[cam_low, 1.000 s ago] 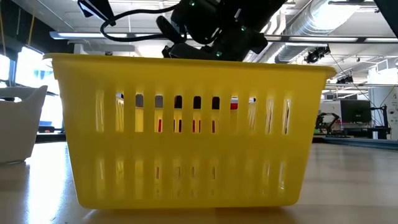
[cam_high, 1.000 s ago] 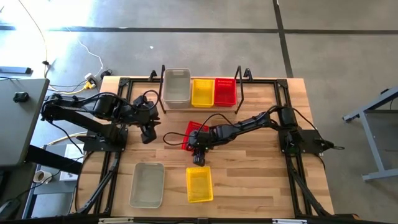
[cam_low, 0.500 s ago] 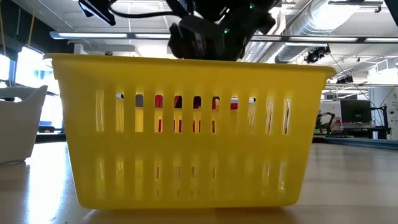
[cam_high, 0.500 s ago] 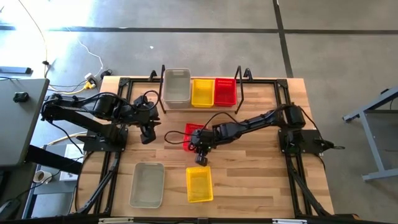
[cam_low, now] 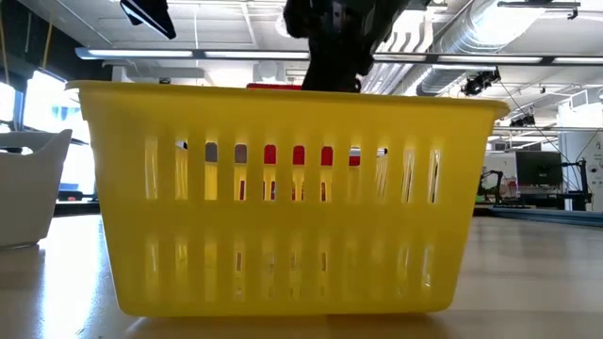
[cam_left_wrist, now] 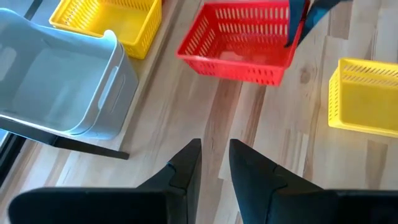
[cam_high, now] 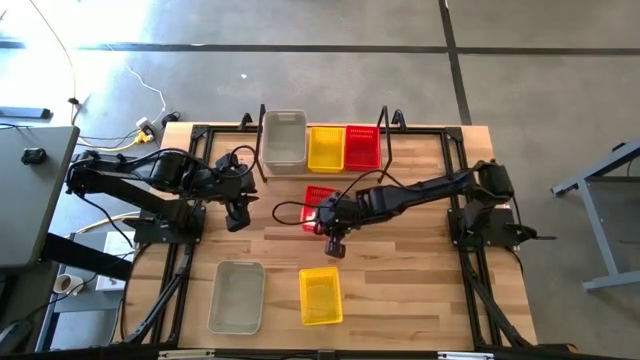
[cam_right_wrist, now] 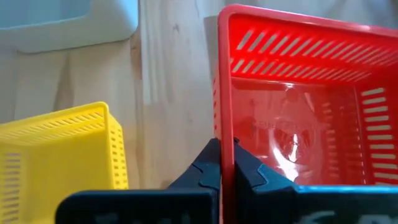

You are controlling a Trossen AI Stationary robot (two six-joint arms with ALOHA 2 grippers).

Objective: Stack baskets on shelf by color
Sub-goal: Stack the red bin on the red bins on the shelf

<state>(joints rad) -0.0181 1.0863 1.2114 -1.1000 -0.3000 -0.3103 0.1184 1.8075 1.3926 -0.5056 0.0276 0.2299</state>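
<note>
2 red baskets (cam_high: 362,147) (cam_high: 320,196), 2 yellow (cam_high: 325,148) (cam_high: 320,296), 2 grey (cam_high: 284,138) (cam_high: 237,296).

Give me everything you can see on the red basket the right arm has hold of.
The red basket is glossy plastic with slotted, tapered walls, a solid floor and a plain rim, open side up and empty. It sits mid-table, just in front of the shelf, apart from the red one stored there. The right tool is shut on its rim, one finger inside, one outside. In the left wrist view it looks lifted and slightly tilted. Nothing else touches it.
</note>
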